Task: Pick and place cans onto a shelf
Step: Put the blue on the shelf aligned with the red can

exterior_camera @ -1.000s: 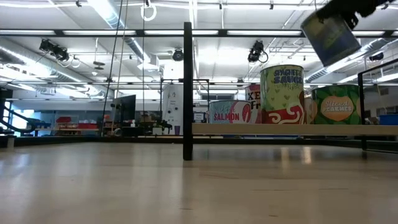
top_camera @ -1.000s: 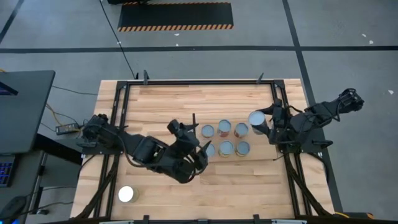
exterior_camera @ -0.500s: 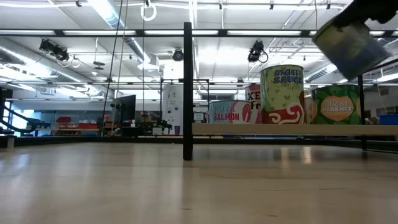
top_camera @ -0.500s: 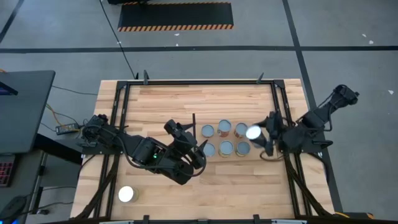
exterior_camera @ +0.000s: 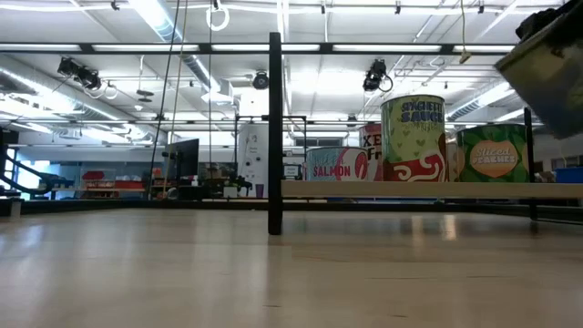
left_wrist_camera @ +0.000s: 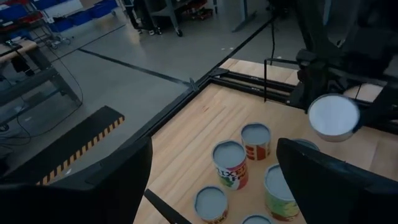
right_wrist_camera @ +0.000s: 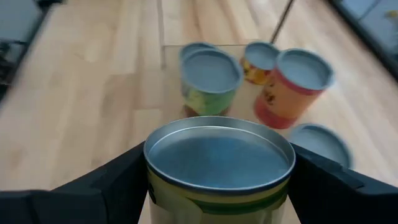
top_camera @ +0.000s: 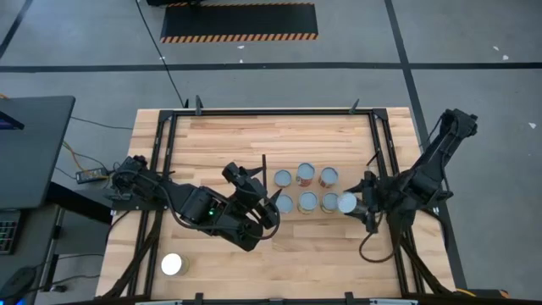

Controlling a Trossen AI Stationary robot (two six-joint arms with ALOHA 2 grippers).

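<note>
One small round tin with a silvery top and a yellow-and-green side label [right_wrist_camera: 219, 168] sat clamped between the two dark fingers of the right gripper [top_camera: 354, 204]; in the right wrist view the fingers [right_wrist_camera: 109, 180] pressed against both sides of it, spread to the tin's width. In the high view this held tin [top_camera: 347, 202] showed glaring white and hung just beside the end of the row of tins standing on the smooth pale wood shelf panel [top_camera: 292, 190], on the side away from the shelf's thin dark upright strip [top_camera: 264, 165]. In the low view the held tin [exterior_camera: 547, 68] was tilted and clearly above the level of the shelf board [exterior_camera: 428, 189], apart from it.

Six other tins stood on the shelf in two rows of three. The row farther from the left gripper held three silvery-topped tins [top_camera: 305, 175], and the nearer row another three [top_camera: 308, 202], the one closest to the upright strip partly hidden by the left arm. From the low view, labels reading salmon, sauce and peaches could be made out on them.

The left gripper [top_camera: 264, 212] hovered over the planked wooden tabletop [top_camera: 220, 140] just beside the shelf's strip end, its fingers [left_wrist_camera: 329, 180] wide apart and holding nothing.

Another tin, its top glaring white [top_camera: 172, 264], stood alone on the tabletop, well apart from the shelf, beyond the left arm.
</note>
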